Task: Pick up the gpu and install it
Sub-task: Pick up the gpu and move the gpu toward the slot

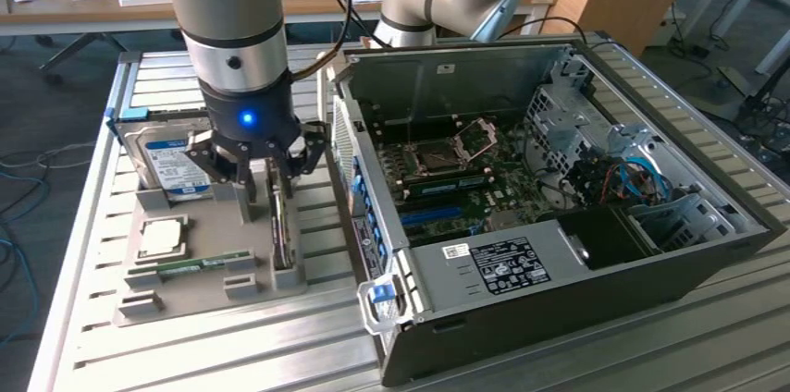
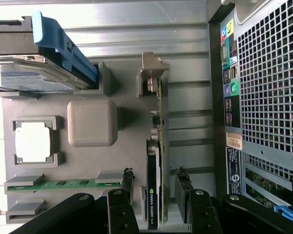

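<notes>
The gpu stands on edge in a grey holder: thin dark board, silvery end bracket, black shroud marked NVIDIA QUADRO. The fingers straddle it, spread and clear of it.

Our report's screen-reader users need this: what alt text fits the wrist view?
The open black claw straddles a thin dark graphics card with silvery end bracket, standing on edge in a grey plastic tray. The tray also holds a blue-labelled hard drive, a square silvery processor and a green memory stick.
</notes>
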`<state>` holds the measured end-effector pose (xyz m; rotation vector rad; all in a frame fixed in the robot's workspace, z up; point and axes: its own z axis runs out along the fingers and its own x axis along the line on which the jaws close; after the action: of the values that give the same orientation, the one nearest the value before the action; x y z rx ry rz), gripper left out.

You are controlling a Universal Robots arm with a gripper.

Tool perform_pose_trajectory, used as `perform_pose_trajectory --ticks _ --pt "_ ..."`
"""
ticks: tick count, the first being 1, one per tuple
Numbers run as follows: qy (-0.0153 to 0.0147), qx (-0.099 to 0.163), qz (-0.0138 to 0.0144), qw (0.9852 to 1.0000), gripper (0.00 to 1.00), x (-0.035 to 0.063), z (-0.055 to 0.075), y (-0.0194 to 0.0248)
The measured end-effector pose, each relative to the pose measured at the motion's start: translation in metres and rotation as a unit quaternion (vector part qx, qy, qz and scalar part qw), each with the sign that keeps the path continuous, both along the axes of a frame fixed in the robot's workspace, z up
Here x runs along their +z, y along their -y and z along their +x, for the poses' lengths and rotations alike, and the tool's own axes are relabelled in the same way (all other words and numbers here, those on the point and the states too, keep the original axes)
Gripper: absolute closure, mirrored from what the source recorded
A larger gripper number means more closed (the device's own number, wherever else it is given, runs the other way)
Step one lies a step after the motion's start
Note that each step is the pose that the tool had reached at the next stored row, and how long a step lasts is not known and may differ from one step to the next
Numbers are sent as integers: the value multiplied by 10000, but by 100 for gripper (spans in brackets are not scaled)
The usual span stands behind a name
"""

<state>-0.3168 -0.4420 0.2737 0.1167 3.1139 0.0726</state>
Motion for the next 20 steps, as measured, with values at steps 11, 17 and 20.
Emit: perform_pose_trajectory --ticks 11,17,20 --pt "-1 0 -9 10000 53 -117 6 0" --pt "-1 0 -15 10000 53 -181 15 0" --pt "-1 0 -15 10000 53 -235 15 0"
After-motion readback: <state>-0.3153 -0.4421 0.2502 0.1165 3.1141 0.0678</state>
